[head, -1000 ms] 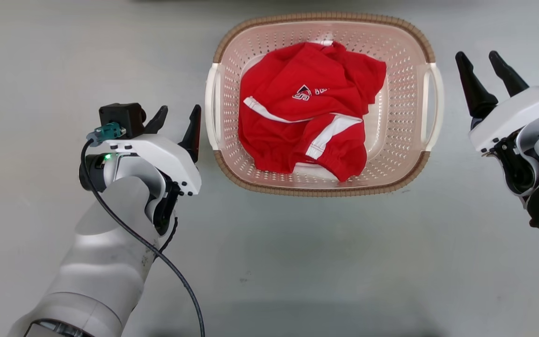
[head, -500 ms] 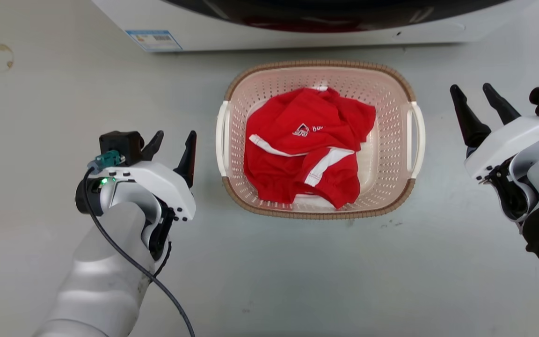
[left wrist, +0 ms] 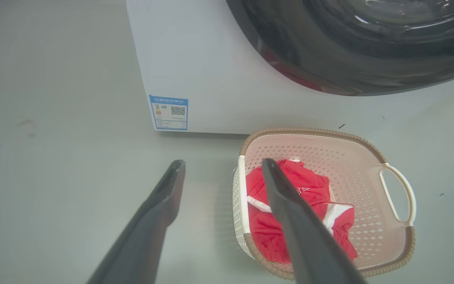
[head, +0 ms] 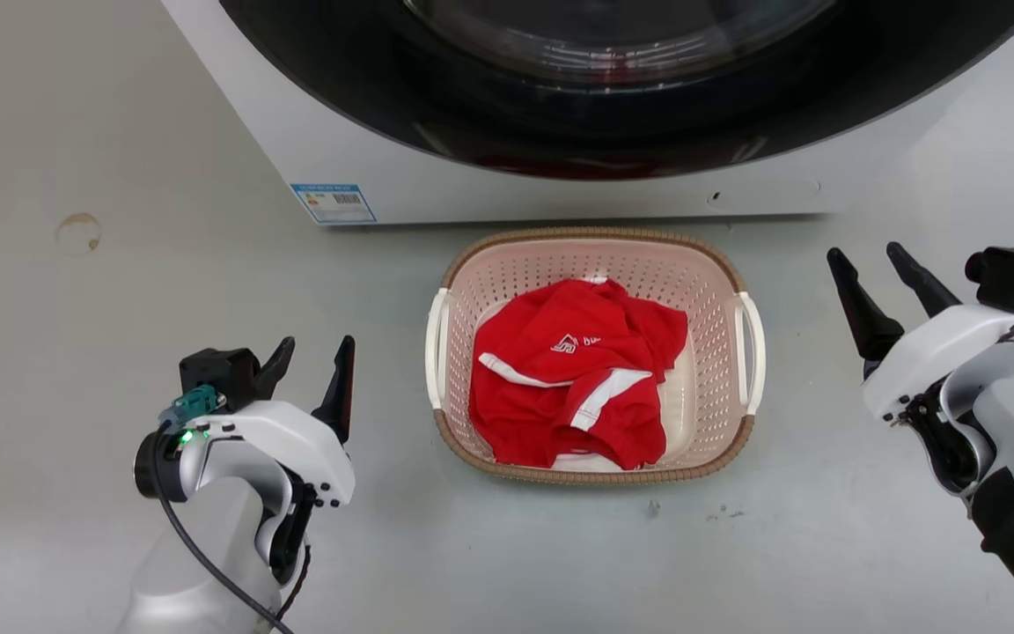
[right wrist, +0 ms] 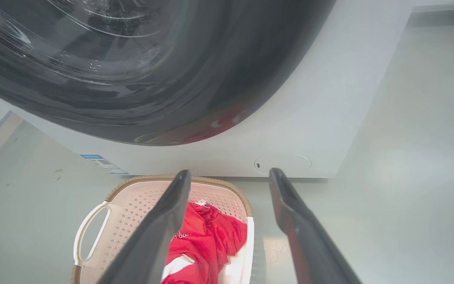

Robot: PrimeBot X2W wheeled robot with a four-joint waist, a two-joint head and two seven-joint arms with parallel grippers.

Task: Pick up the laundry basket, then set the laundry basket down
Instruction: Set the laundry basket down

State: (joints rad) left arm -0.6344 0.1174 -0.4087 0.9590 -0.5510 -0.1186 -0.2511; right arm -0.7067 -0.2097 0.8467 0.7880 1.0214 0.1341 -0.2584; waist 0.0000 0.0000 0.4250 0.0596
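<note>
Laundry basket (head: 718, 387) upright on floor, pale perforated walls, brown rim.

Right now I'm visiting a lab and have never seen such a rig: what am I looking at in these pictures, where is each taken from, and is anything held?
This is a wheeled robot with two arms. The head picture looks down from above: its left gripper and right gripper, each two dark fingers, hang open and empty either side of a laundry basket on the grey floor. Red clothing lies inside it. Behind stands a white washing machine. The other two pictures come from cameras on the wrists, looking along each gripper's fingers toward that basket. Nothing is held.
</note>
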